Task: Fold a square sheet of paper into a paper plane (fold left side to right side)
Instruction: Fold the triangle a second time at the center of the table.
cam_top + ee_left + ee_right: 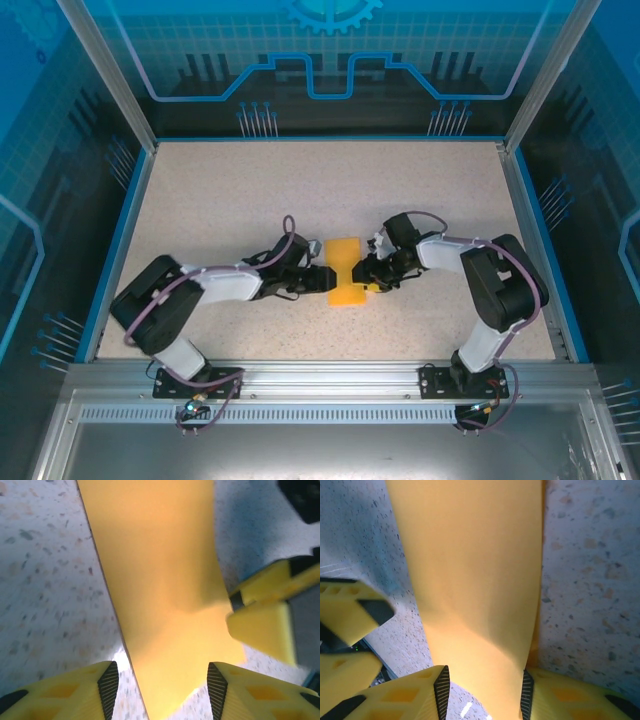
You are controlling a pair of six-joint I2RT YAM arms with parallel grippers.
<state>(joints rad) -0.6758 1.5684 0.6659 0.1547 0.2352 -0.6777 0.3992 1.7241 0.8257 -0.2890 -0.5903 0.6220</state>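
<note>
While both arms reach inward from their sides, the paper sheet (343,252) lies at mid-table (220,190) between them. Its long axis runs near-to-far, away from the bases. Both ends are blunt, with no tip showing. The width is even from end to end, though the grippers cover the sides at the middle.

The left gripper (316,280) comes at the paper from the left, the right gripper (370,272) from the right, and both crowd the sheet's middle.

Left wrist view: the left gripper (162,680) has its jaws spread and the sheet (160,580) runs up between them. Bare table shows between the left pad (109,682) and the paper edge, so the fit is loose. The right gripper's yellow fingers (262,622) sit just against the sheet's right edge.

Right wrist view: the right gripper (484,686) has the sheet (470,570) between its pads. The jaws are still part open over the sheet, so it is not pinched.

Around the scene: speckled tabletop, blue rim (118,250), metal rail (320,375) at the near edge.
</note>
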